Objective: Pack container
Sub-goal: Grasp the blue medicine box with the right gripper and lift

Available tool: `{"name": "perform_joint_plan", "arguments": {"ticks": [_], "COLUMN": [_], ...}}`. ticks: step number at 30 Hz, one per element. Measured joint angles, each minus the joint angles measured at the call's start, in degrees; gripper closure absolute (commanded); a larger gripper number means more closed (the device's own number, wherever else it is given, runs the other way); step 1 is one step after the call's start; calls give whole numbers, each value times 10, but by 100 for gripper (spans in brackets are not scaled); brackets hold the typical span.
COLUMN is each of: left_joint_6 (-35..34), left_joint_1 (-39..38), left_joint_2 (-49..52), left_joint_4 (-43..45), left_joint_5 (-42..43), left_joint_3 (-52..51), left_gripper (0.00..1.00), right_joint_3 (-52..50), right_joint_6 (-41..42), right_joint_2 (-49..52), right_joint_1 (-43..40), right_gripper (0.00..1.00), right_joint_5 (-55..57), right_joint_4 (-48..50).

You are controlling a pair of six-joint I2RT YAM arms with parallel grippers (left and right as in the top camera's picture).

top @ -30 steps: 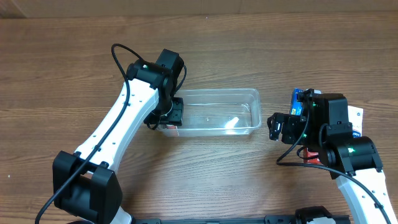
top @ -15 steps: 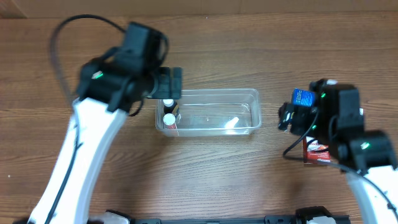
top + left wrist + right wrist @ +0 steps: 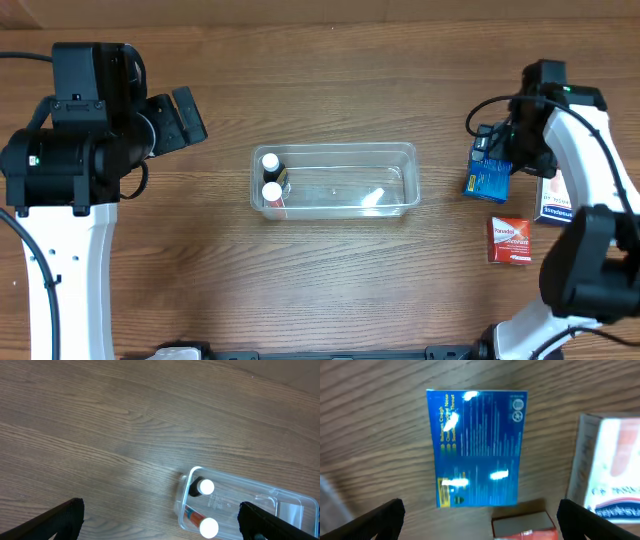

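Overhead, we saw the container (image 3: pixel 340 149) mid-table, with two bottles (image 3: pixel 270 161) at its left end. In the left wrist view, the left gripper (image 3: pixel 160 512) stood spread wide. In the right wrist view, the right gripper (image 3: pixel 480 515) gaped over a blue box (image 3: pixel 477 445) in the middle of the frame.

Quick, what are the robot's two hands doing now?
Left gripper: open, empty.
Right gripper: open, empty, above the blue box.

A brown wood-grain table (image 3: pixel 330 290) fills every view, evenly lit from above
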Motion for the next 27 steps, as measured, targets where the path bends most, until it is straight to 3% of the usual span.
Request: {"name": "perform_joint_plan", "arguments": {"ticks": [14,20,27], "left_joint_6": [0,0,0], "left_joint_1": [0,0,0], "left_joint_2": [22,22,22], "left_joint_4": [-1,-3,-6], "left_joint_5": [4,4,4], "left_joint_3": [0,0,0], "left_gripper": [0,0,0], "right_joint_3": [-16,-21,-12], "right_joint_6": [-31,-34,-33], "right_joint_2": [103,105,105], "right_joint_1": [-2,-2,-2], "right_gripper": [0,26,29], "right_joint_5": [-10,-17,-19], "right_joint_4": [59,63,35]}}
